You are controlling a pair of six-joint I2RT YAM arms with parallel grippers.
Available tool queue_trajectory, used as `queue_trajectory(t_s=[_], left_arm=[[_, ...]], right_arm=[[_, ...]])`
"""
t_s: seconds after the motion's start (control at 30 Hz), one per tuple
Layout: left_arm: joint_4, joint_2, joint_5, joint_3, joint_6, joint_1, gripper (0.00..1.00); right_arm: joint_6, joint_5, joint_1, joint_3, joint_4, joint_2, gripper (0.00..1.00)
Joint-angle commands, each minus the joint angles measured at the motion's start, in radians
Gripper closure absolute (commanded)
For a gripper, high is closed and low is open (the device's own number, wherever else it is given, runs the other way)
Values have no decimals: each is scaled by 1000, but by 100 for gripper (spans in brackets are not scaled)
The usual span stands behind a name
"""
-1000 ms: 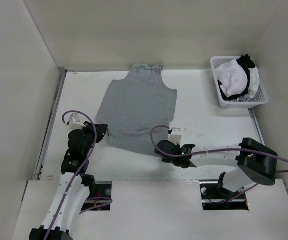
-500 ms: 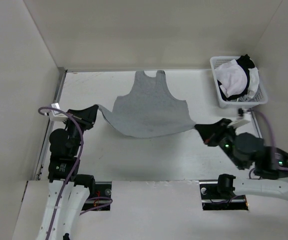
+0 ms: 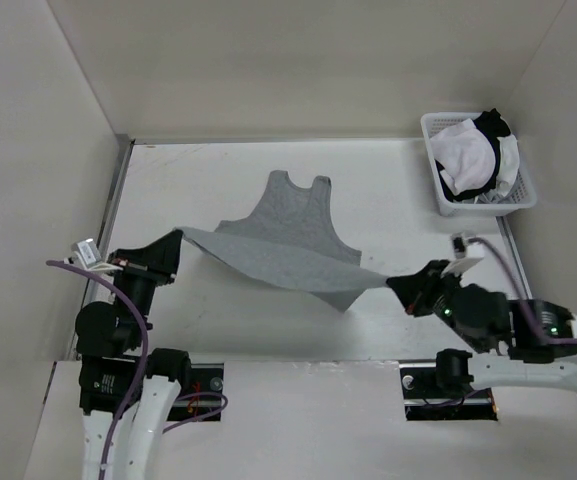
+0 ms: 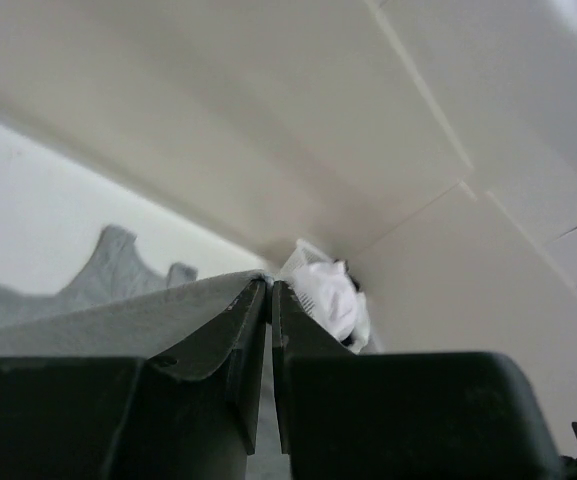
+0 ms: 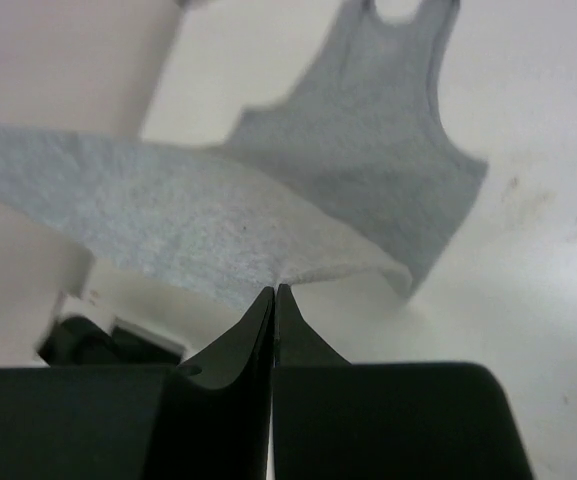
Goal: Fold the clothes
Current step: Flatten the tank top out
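Top view: the grey shirt (image 3: 293, 225) sits mid-table (image 3: 168, 175), strung between my two grippers. Its neck and strap end lies flat on the surface, pointing at the back wall (image 3: 318, 70). The hem end is lifted clear and pulled into a taut band running left to right. A slack fold droops from that band just left of my right gripper.

My left gripper (image 3: 175, 238) holds the left hem corner and my right gripper (image 3: 392, 284) holds the right one. From above I can't see how the fingers meet.

The wrist views settle it. Left wrist: both fingers are pressed together with a thin edge of grey cloth caught between the tips, and the fabric runs off to the left. Right wrist: the fingers are closed tight and the cloth narrows to a point right at the tips, so it is pinched there. This view also shows the underside of the lifted band, with the flat strap end beyond it.

Containers: one white basket (image 3: 433, 165) in the far right corner, holding a white garment with black trim (image 3: 468, 150) heaped above the rim. It is well apart from the shirt. The left wrist view catches it too, just past my fingertips.

My right arm reaches in high over the near right edge of the table.
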State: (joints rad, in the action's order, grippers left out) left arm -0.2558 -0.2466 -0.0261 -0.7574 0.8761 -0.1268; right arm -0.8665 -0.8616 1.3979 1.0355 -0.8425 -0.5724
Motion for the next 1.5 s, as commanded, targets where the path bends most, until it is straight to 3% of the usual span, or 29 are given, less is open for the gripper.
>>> queue_trajectory(t_s=[0.0, 0.13, 0.23, 0.37, 0.47, 0.57, 0.7, 0.77, 0.83, 0.93, 1.07, 1.3, 1.47], left_arm=[[-195, 81, 38, 107, -40, -18, 95], [-350, 171, 135, 164, -57, -36, 95], [-399, 201, 219, 124, -89, -52, 95], [-379, 184, 246, 104, -109, -73, 94], [-246, 95, 213, 151, -60, -96, 94], [17, -112, 186, 162, -25, -115, 94], [347, -483, 183, 71, -6, -84, 95], [436, -690, 146, -75, -15, -35, 95], [444, -837, 79, -240, 42, 20, 95], [443, -937, 32, -443, 115, 48, 95], [382, -924, -1, -698, 84, 88, 95], [376, -590, 20, -545, 78, 114, 94], [314, -481, 26, -618, 57, 135, 94]], right_arm=[[-158, 172, 13, -174, -81, 28, 100], [-279, 326, 32, -379, -23, 83, 100], [-302, 374, 66, -408, 0, 85, 100], [-292, 365, 92, -381, 2, 100, 100], [-192, 270, 79, -306, 37, 73, 100], [63, 255, -123, -194, 161, -33, 99], [389, 620, -624, -71, 486, -260, 100], [414, 827, -903, 70, 554, -416, 100], [342, 898, -1055, 202, 597, -509, 100], [340, 880, -1090, 433, 614, -590, 100], [443, 909, -1106, 815, 403, -659, 100], [488, 811, -948, 692, 346, -330, 100], [517, 704, -779, 797, 281, -227, 100]])
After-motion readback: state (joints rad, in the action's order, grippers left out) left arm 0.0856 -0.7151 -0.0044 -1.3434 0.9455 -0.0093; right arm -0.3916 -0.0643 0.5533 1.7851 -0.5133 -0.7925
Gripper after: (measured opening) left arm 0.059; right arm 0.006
